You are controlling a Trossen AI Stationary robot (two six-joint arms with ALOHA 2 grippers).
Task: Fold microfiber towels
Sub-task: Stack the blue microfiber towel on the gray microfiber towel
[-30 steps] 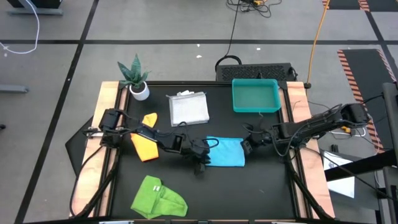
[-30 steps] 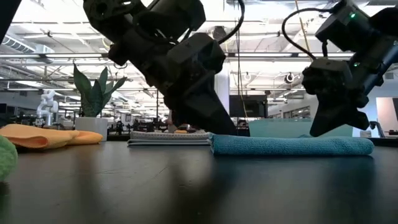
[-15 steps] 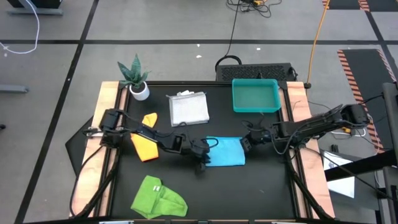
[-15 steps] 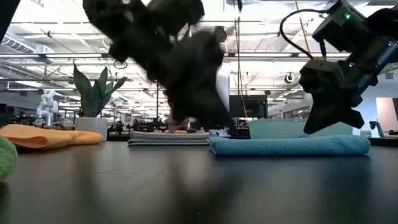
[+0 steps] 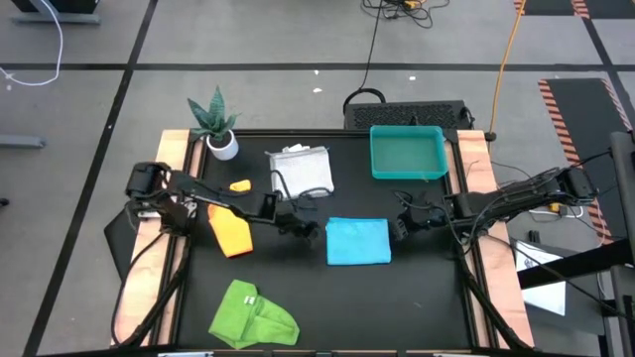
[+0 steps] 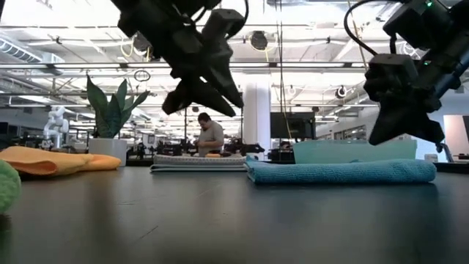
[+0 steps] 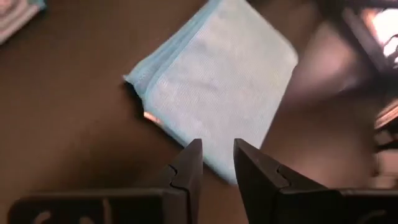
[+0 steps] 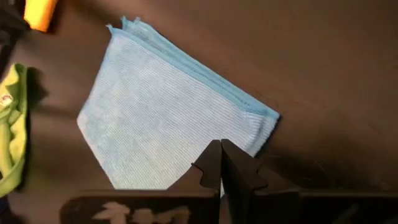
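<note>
The folded turquoise blue towel lies flat on the black worktop, between both arms. The left end effector hovers just beside it, fingers slightly parted, empty. The right end effector hangs clenched and empty at its other edge.

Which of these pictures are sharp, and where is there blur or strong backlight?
High view: sharp and evenly lit, the light blue towel crisp. Low view: bright ceiling lights behind turn both arms into dark shapes; the near table is soft. Left wrist view: slightly blurred, with glare in one corner. Right wrist view: the towel's weave is clear; the closed right tool is dark.
</note>
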